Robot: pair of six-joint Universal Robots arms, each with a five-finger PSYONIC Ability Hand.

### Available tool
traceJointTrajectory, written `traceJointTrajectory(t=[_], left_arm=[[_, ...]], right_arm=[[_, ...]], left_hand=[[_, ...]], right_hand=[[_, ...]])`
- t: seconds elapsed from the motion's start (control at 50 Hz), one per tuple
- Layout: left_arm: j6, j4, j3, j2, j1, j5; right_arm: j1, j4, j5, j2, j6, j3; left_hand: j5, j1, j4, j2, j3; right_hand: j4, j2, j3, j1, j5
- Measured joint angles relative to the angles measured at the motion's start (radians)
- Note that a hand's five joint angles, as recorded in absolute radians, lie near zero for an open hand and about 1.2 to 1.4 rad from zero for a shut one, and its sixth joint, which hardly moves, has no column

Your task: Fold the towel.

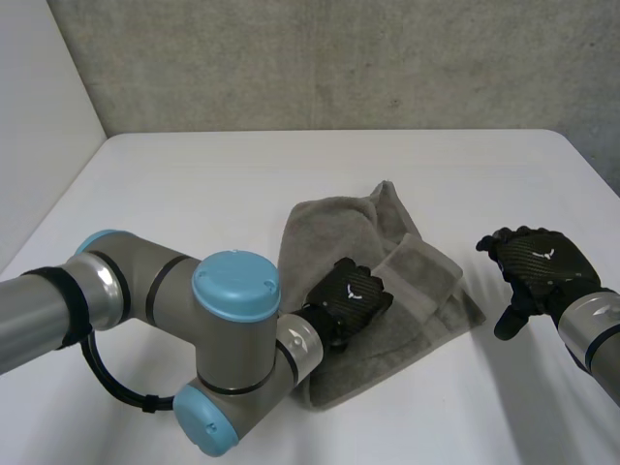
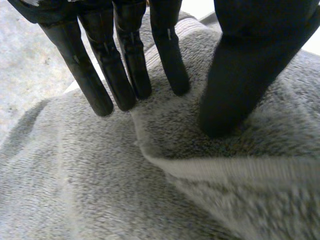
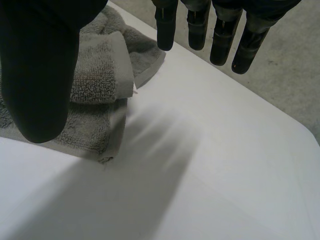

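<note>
The grey towel is lying in a loosely bunched, partly doubled heap on the white table, a little toward the robot's right of centre, with a hemmed flap turned over on top. The left hand is moving quickly over the towel's middle, its straight fingers and thumb pressing down on the flap without gripping anything. The right hand is hovering over bare table just beside the towel's right edge, fingers relaxed and holding nothing.

The risk, as I judge it, is that the layers are sitting unevenly. If the left hand is only pressing, dragging could be bunching the cloth further, and a right-hand grab could be catching one layer instead of the edge.

Count: one towel, two hands, one table.
</note>
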Motion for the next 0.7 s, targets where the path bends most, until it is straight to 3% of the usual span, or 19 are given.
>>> traceJointTrajectory(t=[0.02, 0.04, 0.06, 0.1, 0.18, 0.22, 0.24, 0.3, 0.4, 0.48, 0.5, 0.54, 0.58, 0.62, 0.64, 0.7], left_arm=[[-0.001, 0.001, 0.002, 0.001, 0.000, -0.004], [-0.003, 0.005, 0.006, 0.003, 0.001, -0.015], [-0.005, 0.010, 0.011, 0.007, 0.002, -0.030], [-0.007, 0.026, 0.018, 0.017, 0.004, -0.074], [-0.007, 0.063, 0.027, 0.034, 0.013, -0.174], [-0.005, 0.098, 0.031, 0.047, 0.036, -0.280], [-0.005, 0.098, 0.031, 0.047, 0.036, -0.280], [-0.003, 0.120, 0.022, 0.067, 0.089, -0.388], [-0.006, 0.128, -0.035, 0.108, 0.168, -0.452], [-0.009, 0.137, -0.091, 0.141, 0.191, -0.423], [-0.009, 0.141, -0.112, 0.154, 0.194, -0.398], [-0.010, 0.146, -0.133, 0.169, 0.194, -0.363], [-0.009, 0.155, -0.166, 0.198, 0.185, -0.261], [-0.008, 0.156, -0.171, 0.205, 0.181, -0.225], [-0.007, 0.159, -0.174, 0.215, 0.173, -0.143], [-0.005, 0.160, -0.166, 0.217, 0.167, -0.057]], right_arm=[[0.000, 0.000, 0.000, 0.000, 0.000, 0.000], [0.001, 0.000, 0.000, 0.000, 0.000, 0.001], [0.001, 0.000, 0.000, 0.000, 0.000, 0.002], [0.003, 0.000, 0.000, 0.000, 0.000, 0.004], [0.005, 0.000, 0.000, 0.000, 0.000, 0.006], [0.007, 0.001, -0.001, 0.000, 0.000, 0.010], [0.007, 0.001, -0.001, 0.000, 0.000, 0.010], [0.017, 0.006, -0.002, -0.005, 0.002, 0.015], [0.060, 0.015, 0.004, -0.016, 0.007, 0.021], [0.094, 0.018, 0.011, -0.020, 0.009, 0.020], [0.106, 0.017, 0.014, -0.020, 0.009, 0.018], [0.114, 0.016, 0.016, -0.021, 0.009, 0.015], [0.124, 0.014, 0.017, -0.020, 0.006, 0.010], [0.126, 0.014, 0.017, -0.020, 0.004, 0.008], [0.127, 0.014, 0.016, -0.018, 0.002, 0.007], [0.126, 0.013, 0.014, -0.016, 0.001, 0.007]], left_hand=[[0.000, 0.000, 0.000, 0.000, 0.000], [0.208, 0.212, 0.217, 0.217, 0.217], [0.289, 0.295, 0.286, 0.294, 0.285], [0.354, 0.343, 0.351, 0.355, 0.349], [0.421, 0.393, 0.426, 0.430, 0.425], [0.443, 0.403, 0.455, 0.455, 0.454], [0.443, 0.403, 0.455, 0.455, 0.454], [0.447, 0.408, 0.462, 0.462, 0.461], [0.451, 0.412, 0.465, 0.466, 0.465], [0.400, 0.383, 0.385, 0.372, 0.372], [0.266, 0.235, 0.263, 0.262, 0.264], [0.208, 0.175, 0.205, 0.194, 0.206], [-0.080, -0.102, -0.083, -0.092, -0.081], [-0.156, -0.173, -0.159, -0.159, -0.158], [-0.276, -0.290, -0.279, -0.285, -0.283], [-0.323, -0.329, -0.327, -0.326, -0.325]], right_hand=[[0.000, 0.000, 0.000, 0.000, 0.000], [0.000, 0.000, 0.000, 0.000, 0.000], [0.000, 0.000, 0.000, 0.000, 0.000], [0.000, 0.000, 0.000, 0.000, 0.000], [0.000, 0.000, 0.000, 0.000, 0.000], [0.000, 0.000, 0.000, 0.000, 0.000], [0.000, 0.000, 0.000, 0.000, 0.000], [0.000, 0.000, 0.001, 0.000, 0.000], [0.000, 0.000, 0.000, 0.000, 0.000], [0.000, 0.000, 0.000, 0.000, 0.000], [0.000, 0.000, 0.001, 0.000, 0.000], [0.000, 0.000, 0.000, 0.000, 0.000], [0.000, 0.000, 0.000, 0.000, 0.000], [0.000, 0.000, 0.000, 0.000, 0.000], [0.000, 0.000, 0.000, 0.000, 0.000], [0.000, 0.000, 0.000, 0.000, 0.000]])
